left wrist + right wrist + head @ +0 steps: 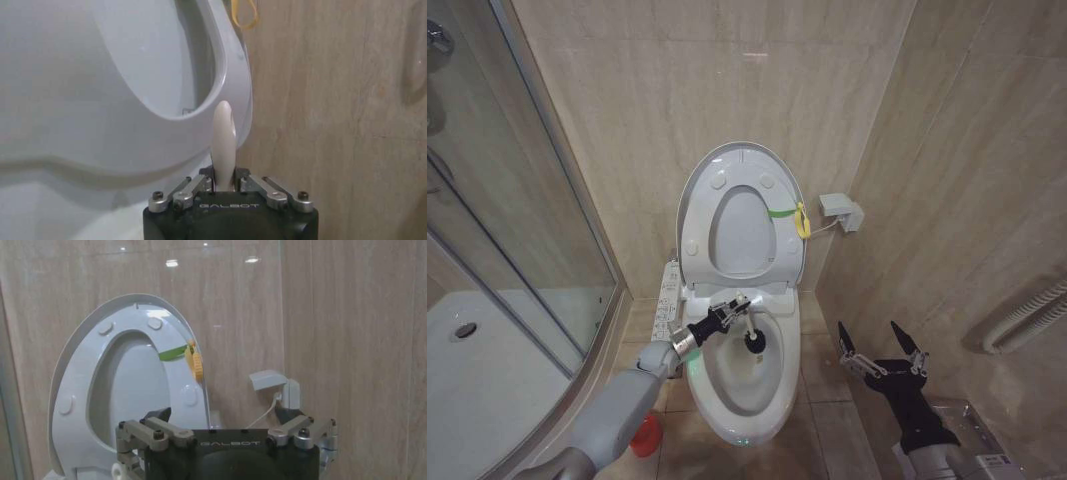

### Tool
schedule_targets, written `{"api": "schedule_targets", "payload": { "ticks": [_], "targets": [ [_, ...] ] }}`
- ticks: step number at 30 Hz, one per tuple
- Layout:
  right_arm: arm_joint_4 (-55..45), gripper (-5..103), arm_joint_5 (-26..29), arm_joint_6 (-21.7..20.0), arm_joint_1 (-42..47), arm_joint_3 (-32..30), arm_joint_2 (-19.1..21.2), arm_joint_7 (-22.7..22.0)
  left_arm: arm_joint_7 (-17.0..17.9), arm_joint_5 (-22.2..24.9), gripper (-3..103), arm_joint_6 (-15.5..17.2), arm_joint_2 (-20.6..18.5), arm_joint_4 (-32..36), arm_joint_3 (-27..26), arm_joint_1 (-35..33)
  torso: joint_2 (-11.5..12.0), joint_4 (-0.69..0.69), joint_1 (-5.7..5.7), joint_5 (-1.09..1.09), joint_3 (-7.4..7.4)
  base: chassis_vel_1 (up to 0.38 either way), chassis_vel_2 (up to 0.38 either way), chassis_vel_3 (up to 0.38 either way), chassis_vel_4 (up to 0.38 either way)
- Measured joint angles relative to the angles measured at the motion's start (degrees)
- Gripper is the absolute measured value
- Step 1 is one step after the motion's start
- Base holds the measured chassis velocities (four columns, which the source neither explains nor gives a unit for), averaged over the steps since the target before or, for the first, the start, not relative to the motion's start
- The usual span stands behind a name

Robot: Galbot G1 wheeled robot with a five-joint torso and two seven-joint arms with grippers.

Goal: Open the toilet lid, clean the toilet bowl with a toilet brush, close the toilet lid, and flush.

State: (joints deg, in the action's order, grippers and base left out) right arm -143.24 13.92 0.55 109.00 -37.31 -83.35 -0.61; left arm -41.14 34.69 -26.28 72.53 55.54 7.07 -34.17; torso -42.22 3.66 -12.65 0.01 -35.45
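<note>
Toilet lid (745, 172) is up, leaning on the beige tiled wall (627, 90), ring seat (743, 235) raised with it; yellow-green loop tag (799, 219) on its edge. Left claw (732, 311) is over the toilet bowl (745, 385), clamped on the white handle of the toilet brush (753, 335); dark bristle head sits inside the bowl near the back. Left wrist view: handle (223, 145) pinched between the fingers (193, 187). Right claw (883, 352) hangs beside the bowl above the tiled floor (822, 360), fingers spread, holding nothing. Button panel (666, 300) runs along the bowl's side. Red brush holder (646, 434) on the floor by the bowl. Glass shower enclosure (497, 220) with white tray (487, 370) on the robot's left. Small white wall box (840, 209) beside the lid.
</note>
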Motion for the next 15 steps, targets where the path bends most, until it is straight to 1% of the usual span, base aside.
{"api": "schedule_targets", "payload": {
  "ticks": [2,7,9,10,12,13,15],
  "targets": [
    [0.00,100,0.00,0.00,0.00,0.00,0.00,0.00,-0.16,-0.10,19,-0.53,1.02,-1.81,0.00,-0.48,0.00,0.01,0.00,0.00,0.01,0.000,0.000,0.000,0.000],
    [0.00,100,0.00,0.00,0.00,0.00,0.00,0.01,-1.10,-0.75,19,-1.87,1.74,-5.13,-1.11,-1.37,-0.01,-0.01,0.01,0.01,0.01,0.000,0.000,0.000,0.000],
    [0.00,100,0.00,0.00,0.00,0.00,0.00,0.00,-1.29,-0.98,19,-1.96,1.73,-5.44,-1.21,-1.45,0.00,-0.03,0.01,0.00,0.00,0.000,0.000,0.000,0.000],
    [0.00,100,0.00,0.00,0.00,0.00,0.00,0.01,-1.28,-0.99,19,-1.99,1.78,-5.38,-1.52,-1.40,0.00,-0.01,0.00,-0.03,0.00,0.000,0.000,0.000,0.000],
    [0.00,100,0.00,0.00,0.00,0.00,0.00,0.01,-1.10,-0.80,19,-1.98,1.78,-4.98,-1.81,-1.27,0.00,0.01,0.01,-0.01,0.01,0.000,0.000,0.000,0.000],
    [0.00,100,0.00,0.00,0.00,0.00,0.00,0.00,-0.69,-0.46,19,-1.93,1.89,-4.25,-1.94,-1.19,0.00,-0.01,0.00,0.01,0.00,0.000,0.000,0.000,0.000],
    [0.00,100,0.00,0.00,0.00,0.00,0.00,0.01,0.45,0.86,19,-1.66,2.49,-2.39,-2.05,-1.01,0.00,0.03,0.00,-0.01,0.00,0.000,0.000,0.000,0.000]
  ]
}}
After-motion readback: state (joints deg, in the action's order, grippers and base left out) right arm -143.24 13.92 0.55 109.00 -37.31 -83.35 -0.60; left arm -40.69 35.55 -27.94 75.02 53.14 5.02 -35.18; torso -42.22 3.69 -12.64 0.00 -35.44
